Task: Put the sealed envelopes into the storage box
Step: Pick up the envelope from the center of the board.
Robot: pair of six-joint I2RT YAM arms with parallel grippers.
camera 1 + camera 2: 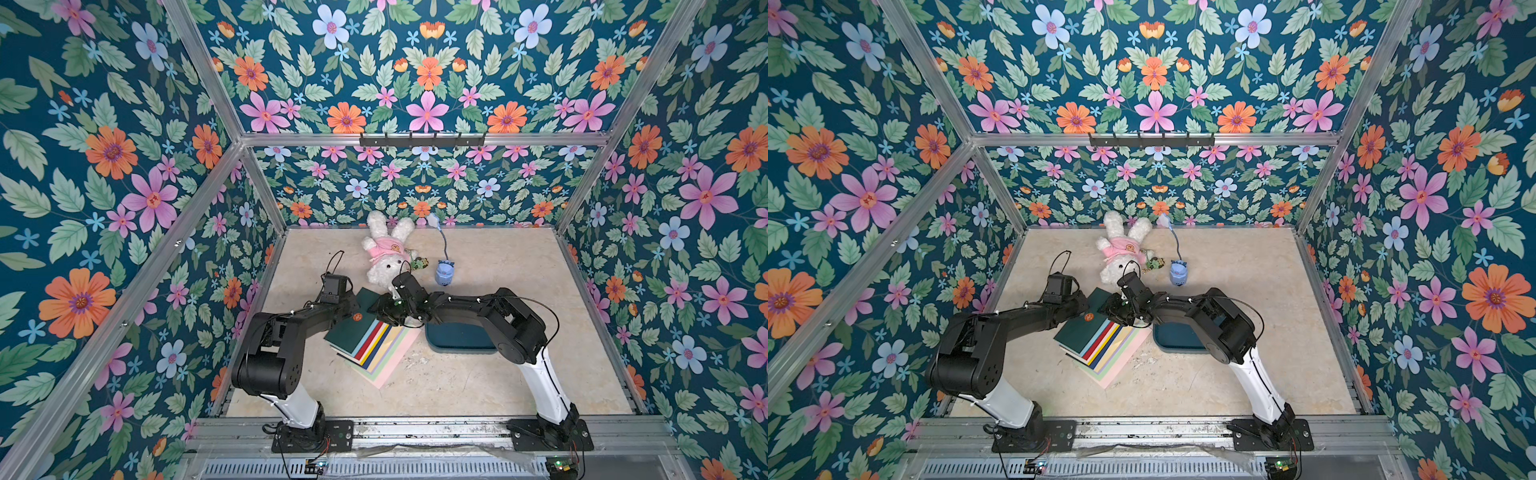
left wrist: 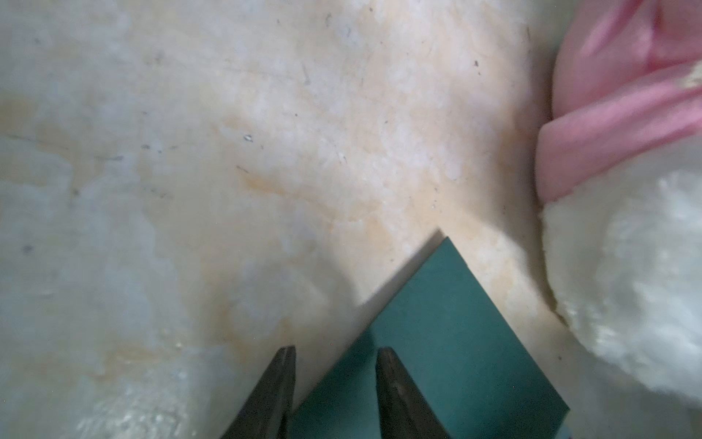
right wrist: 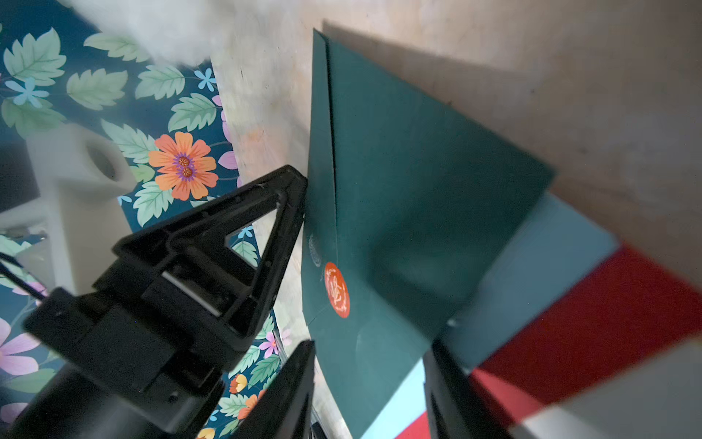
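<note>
Walls: teal floral wallpaper [image 1: 428,83], three sides, beyond the jaws.
Floor: beige marbled tabletop [image 1: 498,374], scuffed, beneath the jaws.
Frame: aluminium bars [image 1: 291,139] along wall edges.
Rail: black hook rail [image 1: 422,142], high beyond the jaws.

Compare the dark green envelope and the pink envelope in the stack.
The dark green envelope tops the stack; the pink envelope lies lowest, showing only a strip. The green one shows an orange seal sticker; the pink one shows none. Both are flat and outside the storage box.
</note>
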